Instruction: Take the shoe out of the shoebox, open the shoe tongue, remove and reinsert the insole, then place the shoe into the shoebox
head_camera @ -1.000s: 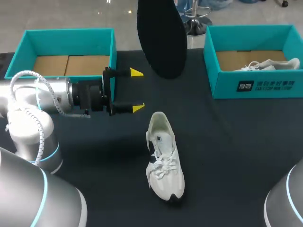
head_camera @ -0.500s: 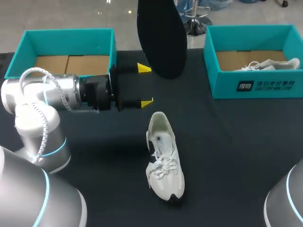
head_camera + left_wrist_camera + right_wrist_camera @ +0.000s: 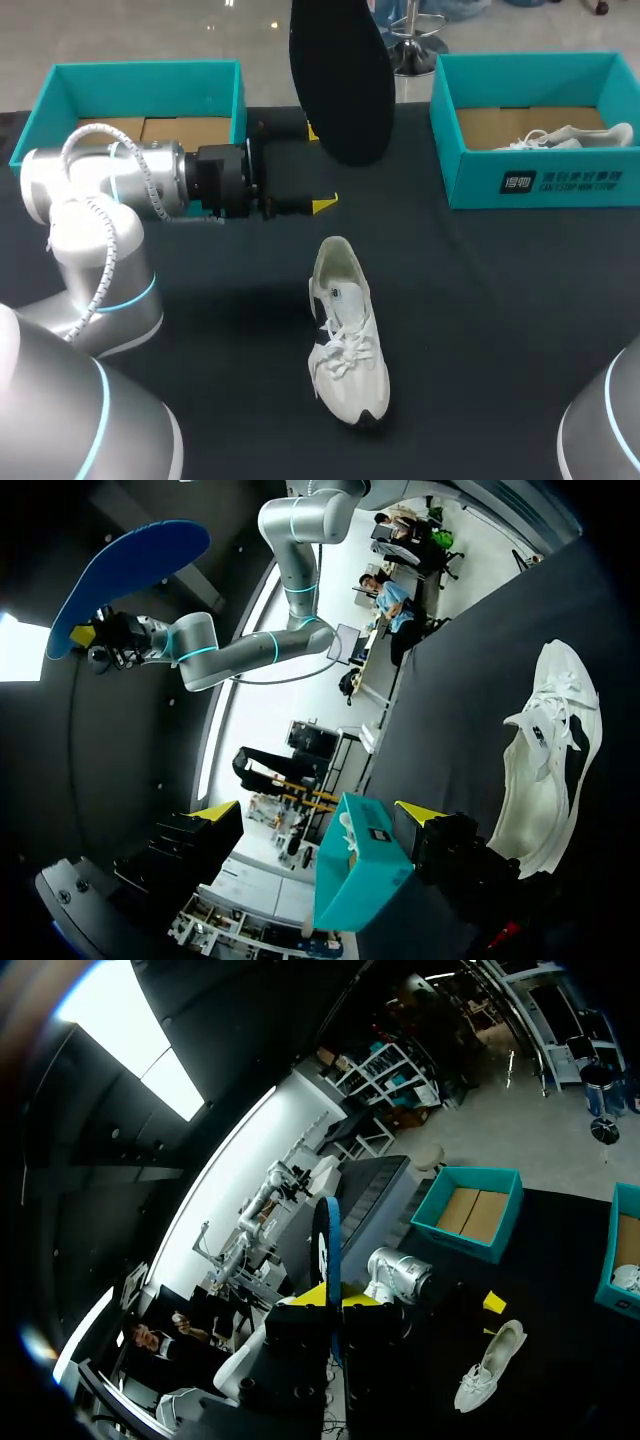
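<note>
Left arm: travelling right across the table (image 3: 520, 330) over the last second. The left gripper (image 3: 318, 167) has gone from beside the left box (image 3: 140, 68) corner to the middle, and now sits just behind the low end of the insole (image 3: 340, 80). Its fingers stay spread wide with nothing between them. One yellow tip shows above the shoe's heel; the other is mostly hidden behind the insole.

Left wrist view: left gripper (image 3: 318, 815) agape, the shoe (image 3: 550, 760) off to one side of it, the right box (image 3: 360, 865) ahead.

Shoe (image 3: 345, 335): unmoved. It lies on the table, out of both boxes, heel toward the left gripper, laces tangled, mouth open.

Insole: unmoved, held high over the table's far side and well clear of the shoe. In the right wrist view the right gripper (image 3: 331, 1300) is clamped on it, the insole (image 3: 328, 1250) edge-on between the yellow tips.

Right box (image 3: 470, 175): holds a second shoe (image 3: 570, 137), untouched.

Reading: the insole is out, so removal is done; reinsertion and boxing remain. The left arm's approach looks like set-up, either to steady the shoe or to take the insole's free end; which one I cannot tell. The heel is just below its lower finger, so a clumsy descent may knock the shoe round.
</note>
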Controlling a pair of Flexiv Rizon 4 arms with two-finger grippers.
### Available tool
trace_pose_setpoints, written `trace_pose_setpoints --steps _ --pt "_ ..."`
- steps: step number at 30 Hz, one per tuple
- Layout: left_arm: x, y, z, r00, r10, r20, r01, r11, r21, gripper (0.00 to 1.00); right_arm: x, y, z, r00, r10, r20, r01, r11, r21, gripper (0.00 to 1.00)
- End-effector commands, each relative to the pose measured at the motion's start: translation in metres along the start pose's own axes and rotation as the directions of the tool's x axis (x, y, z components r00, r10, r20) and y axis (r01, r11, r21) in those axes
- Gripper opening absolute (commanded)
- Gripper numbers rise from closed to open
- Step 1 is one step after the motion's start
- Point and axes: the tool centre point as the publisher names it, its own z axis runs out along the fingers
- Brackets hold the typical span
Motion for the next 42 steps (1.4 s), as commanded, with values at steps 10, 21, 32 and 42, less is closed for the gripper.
trace_pose_setpoints --steps 10,21,32,42 --pt "0.000 0.002 -0.021 0.984 0.158 0.081 -0.155 0.987 -0.038 1.00 -0.044 0.004 -0.001 0.976 0.197 -0.089 -0.193 0.980 0.053 0.00" --pt "-0.009 -0.006 -0.029 0.950 0.299 0.085 -0.297 0.954 -0.040 1.00 -0.108 -0.022 0.017 0.895 0.438 -0.081 -0.431 0.898 0.094 0.00" --pt "-0.028 -0.013 -0.033 0.921 0.375 0.102 -0.376 0.927 -0.014 1.00 -0.146 -0.065 0.018 0.824 0.567 -0.020 -0.567 0.824 0.022 0.00" --pt "-0.035 -0.011 -0.039 0.913 0.396 0.096 -0.398 0.917 -0.003 1.00 -0.183 -0.092 0.019 0.783 0.621 -0.027 -0.622 0.783 -0.032 0.00"
